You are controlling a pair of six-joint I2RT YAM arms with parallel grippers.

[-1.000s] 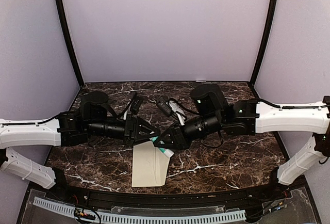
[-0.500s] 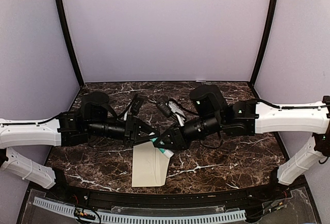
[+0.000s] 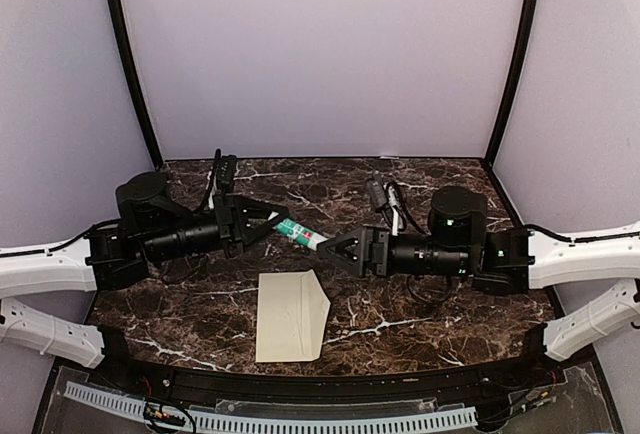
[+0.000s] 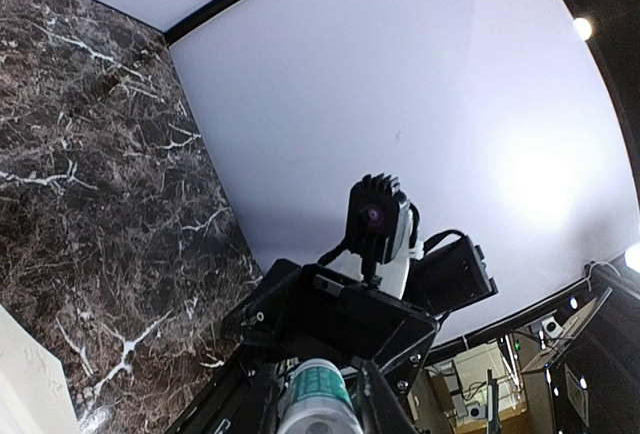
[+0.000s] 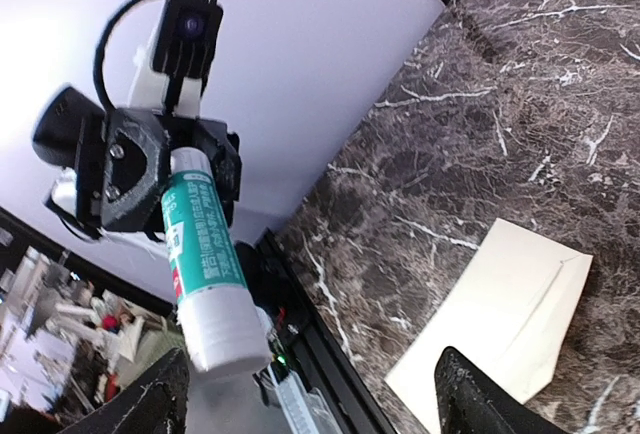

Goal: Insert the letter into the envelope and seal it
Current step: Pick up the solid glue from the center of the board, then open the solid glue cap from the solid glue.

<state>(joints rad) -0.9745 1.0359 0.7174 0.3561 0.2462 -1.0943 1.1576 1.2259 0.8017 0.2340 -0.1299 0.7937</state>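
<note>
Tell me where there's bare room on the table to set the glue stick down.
Bare marble right of the envelope, up to the right arm; another patch left of it; the strip along the back wall. Crowded behind the envelope, where the left gripper with the glue stick meets the right gripper.

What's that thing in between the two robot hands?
A glue stick, green and white. The left gripper holds one end up off the table, and the other end points at the open right gripper. The right wrist view shows it best.

Both arms reach inward — left gripper (image 3: pixel 272 222) pinches a glue stick (image 3: pixel 300 235), right gripper (image 3: pixel 335 251) gapes wide.
</note>
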